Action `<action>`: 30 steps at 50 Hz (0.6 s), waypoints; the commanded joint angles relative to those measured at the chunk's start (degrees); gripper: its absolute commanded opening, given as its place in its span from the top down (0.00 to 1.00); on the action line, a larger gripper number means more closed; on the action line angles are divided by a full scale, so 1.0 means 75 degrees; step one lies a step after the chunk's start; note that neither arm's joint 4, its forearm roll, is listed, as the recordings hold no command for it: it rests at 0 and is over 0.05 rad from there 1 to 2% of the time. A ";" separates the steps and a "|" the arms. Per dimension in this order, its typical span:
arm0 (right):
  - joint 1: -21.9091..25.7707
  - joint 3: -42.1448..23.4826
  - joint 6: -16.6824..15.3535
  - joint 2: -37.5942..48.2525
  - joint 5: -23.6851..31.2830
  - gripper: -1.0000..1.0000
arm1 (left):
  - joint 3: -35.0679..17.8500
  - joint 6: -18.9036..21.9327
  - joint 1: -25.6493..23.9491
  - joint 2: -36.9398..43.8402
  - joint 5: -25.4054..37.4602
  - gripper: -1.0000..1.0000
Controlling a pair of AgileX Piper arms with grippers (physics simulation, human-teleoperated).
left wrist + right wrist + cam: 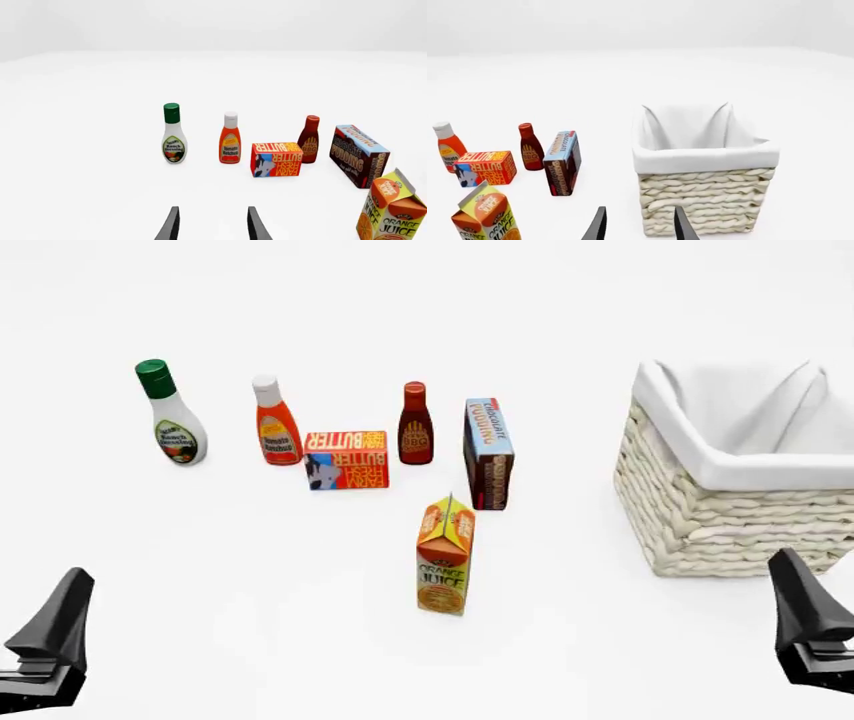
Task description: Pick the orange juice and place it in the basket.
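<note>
Groceries stand in a loose cluster mid-tabletop: orange juice (446,556) upright and alone at the near side of it, clear space all round, so easy to reach. Chocolate pudding box (489,453) and butter box (346,460) sit behind it, apart. Basket (701,515) sits toward the right edge, empty, well apart from the carton. Left gripper (211,225) and right gripper (638,225) both low near the front edge, fingers parted, holding nothing, touching nothing. Pick not yet begun.
</note>
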 commanded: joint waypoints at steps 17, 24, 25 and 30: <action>0.0468 -0.1260 0.1659 0.1308 0.0088 0.00 | -0.0001 -0.0001 0.0001 0.0000 0.0001 0.00; 0.0961 -0.1732 0.2025 0.2339 -0.0100 0.00 | -0.0001 -0.0001 0.0002 0.0001 0.0000 0.00; 0.1020 -0.1752 0.2122 0.2545 -0.0167 0.00 | -0.0001 -0.0001 0.0001 0.0000 0.0002 0.00; 0.1345 -0.1933 0.2501 0.3313 -0.0341 0.00 | -0.0004 -0.0001 0.0002 -0.0005 0.0008 0.00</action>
